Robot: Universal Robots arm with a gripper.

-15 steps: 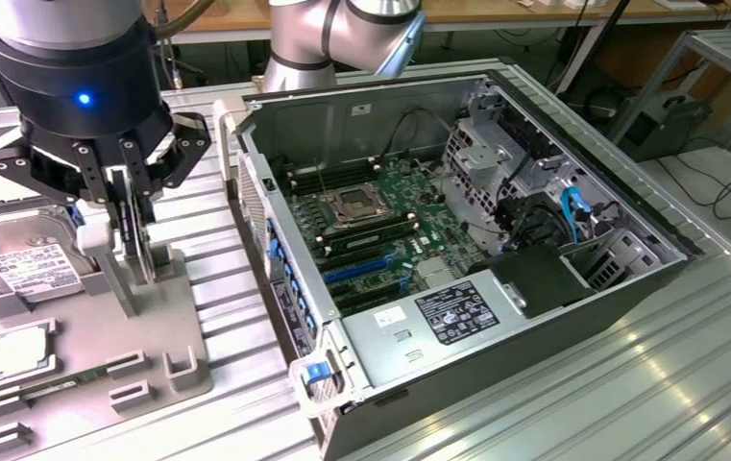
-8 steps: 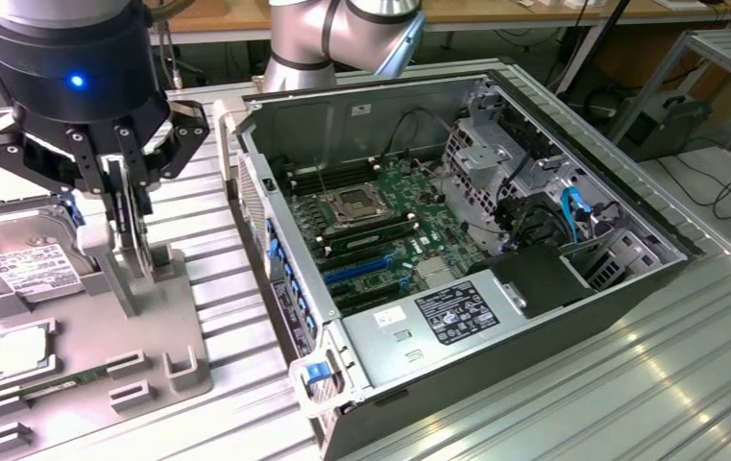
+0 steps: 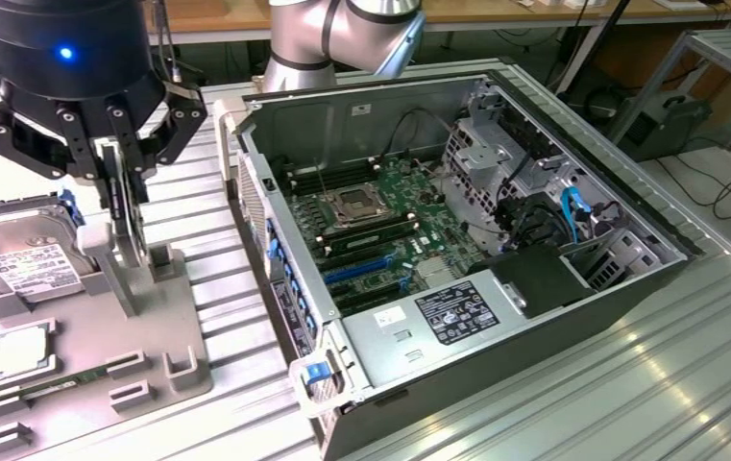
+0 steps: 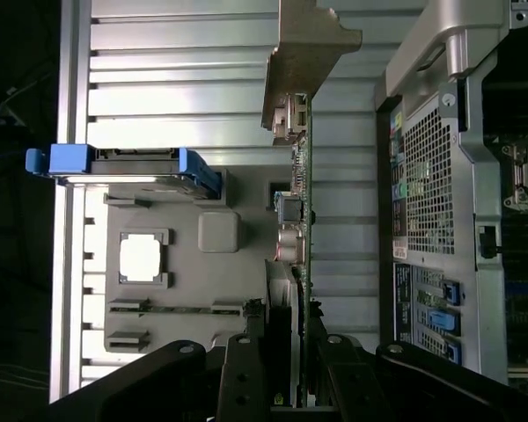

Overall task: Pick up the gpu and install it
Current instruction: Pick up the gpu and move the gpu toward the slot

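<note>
Gripper (image 3: 119, 171) pinched shut on the graphics card (image 3: 123, 240), one finger tight on each face. The card stands upright and edge-on in a slot of the gray tray (image 3: 154, 331), at the exterior view's left, just beside the open computer case (image 3: 327, 120). Cannot tell if its bottom edge is seated or slightly raised. In the wrist view the gripper (image 4: 286, 327) clamps the card (image 4: 301, 207), with its silver bracket (image 4: 306, 44) at the far end.

Also on the tray:
- hard drive (image 3: 12, 254), white label with print too small to read
- square chip (image 3: 19, 351)
- green memory stick (image 3: 64, 382)

The black sticker (image 3: 457, 317) on the silver box inside the case is not legible either. A blue light (image 3: 65, 52) is lit on the gripper body.
</note>
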